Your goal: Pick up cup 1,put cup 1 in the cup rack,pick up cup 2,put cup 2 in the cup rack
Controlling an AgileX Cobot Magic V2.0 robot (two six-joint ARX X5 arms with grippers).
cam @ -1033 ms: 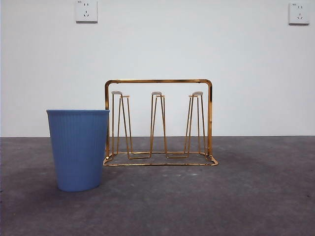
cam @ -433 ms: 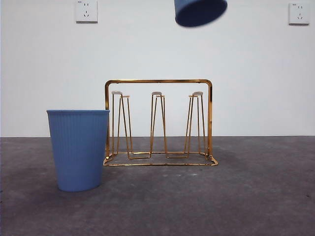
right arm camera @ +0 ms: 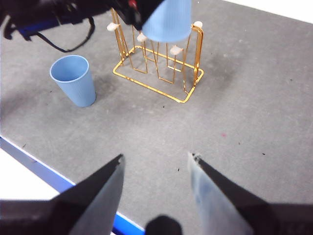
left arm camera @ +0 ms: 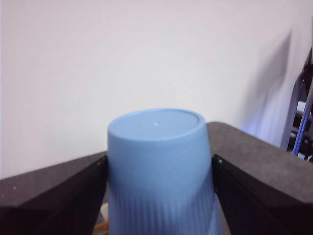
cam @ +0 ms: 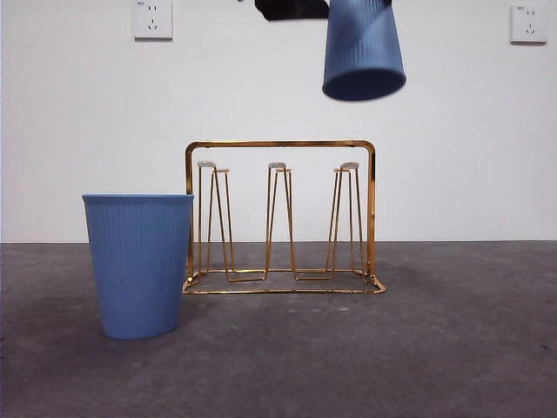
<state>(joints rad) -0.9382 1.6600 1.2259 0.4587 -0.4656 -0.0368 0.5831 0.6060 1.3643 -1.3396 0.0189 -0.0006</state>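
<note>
My left gripper [left arm camera: 159, 169] is shut on a blue ribbed cup [left arm camera: 159, 171] and holds it upside down, high above the right-hand pegs of the gold wire cup rack [cam: 280, 218]. In the front view the held cup [cam: 363, 48] hangs mouth down from the top edge, with the dark gripper [cam: 291, 9] beside it. A second blue cup [cam: 139, 264] stands upright on the table, left of the rack and nearer the camera. My right gripper [right arm camera: 155, 161] is open and empty, high above the table near its front edge. The right wrist view shows the rack [right arm camera: 159, 63], the standing cup [right arm camera: 74, 81] and the held cup [right arm camera: 167, 19].
The grey table [cam: 435, 348] runs to a white wall with two sockets [cam: 152, 19]. In the right wrist view the table's blue front edge [right arm camera: 44, 169] crosses the lower left, and black cables of the left arm [right arm camera: 58, 24] hang at the upper left.
The held cup has come down into the front view from the top edge and moved a little right, now showing most of its body. The standing cup and rack have not moved.
</note>
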